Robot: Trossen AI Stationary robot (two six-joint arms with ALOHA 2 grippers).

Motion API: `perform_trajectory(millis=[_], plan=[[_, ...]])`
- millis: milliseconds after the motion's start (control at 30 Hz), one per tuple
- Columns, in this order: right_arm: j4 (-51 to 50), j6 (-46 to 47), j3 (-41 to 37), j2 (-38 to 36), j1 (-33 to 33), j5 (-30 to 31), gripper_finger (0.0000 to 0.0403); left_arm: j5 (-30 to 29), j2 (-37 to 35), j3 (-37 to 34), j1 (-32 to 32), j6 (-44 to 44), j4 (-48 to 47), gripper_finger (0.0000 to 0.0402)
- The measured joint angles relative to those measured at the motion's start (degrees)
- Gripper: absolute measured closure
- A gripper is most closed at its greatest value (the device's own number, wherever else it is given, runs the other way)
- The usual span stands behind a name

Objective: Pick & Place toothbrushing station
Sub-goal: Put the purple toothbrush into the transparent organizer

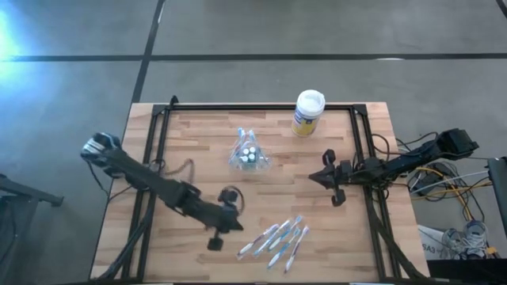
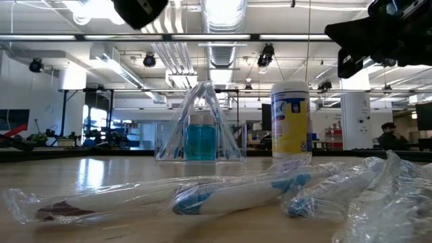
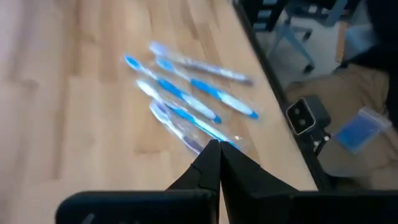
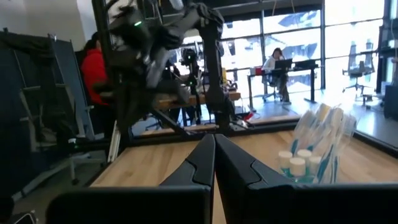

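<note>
Wrapped toothbrushes (image 2: 223,192) are lying nearest, loose on the surface (image 1: 198,150); light, slippery film, best pinched mid-handle. Clear holder (image 1: 248,153) is standing mid-surface. My left end effector (image 1: 231,224) is hovering beside them, clenched empty; right end effector (image 1: 317,177) likewise.

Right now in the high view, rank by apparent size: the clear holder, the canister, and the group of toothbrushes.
1. Group of toothbrushes, widest spread.
2. Clear holder.
3. Canister, though it looks close to the holder, so that order is unsure.
</note>
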Motion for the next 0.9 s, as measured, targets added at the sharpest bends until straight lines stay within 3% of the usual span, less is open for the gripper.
perform_trajectory(millis=[167,367,633,900], plan=[[-1.2,1.0,0.0,0.0,0.0,0.0,0.0394,-1.9,8.8,6.4,-1.0,-7.2,-1.4,0.0378],[-1.2,1.2,0.0,0.0,0.0,0.0,0.0394,-8.2,19.1,15.6,-0.7,-18.0,-13.6,0.0312],[-2.3,1.5,0.0,0.0,0.0,0.0,0.0394,-2.9,32.5,29.7,-0.5,-22.6,-25.5,0.0221],[-3.9,3.1,0.0,0.1,0.0,-0.1,0.0394,-2.6,39.6,38.5,-0.3,-22.2,-29.1,0.0205]])
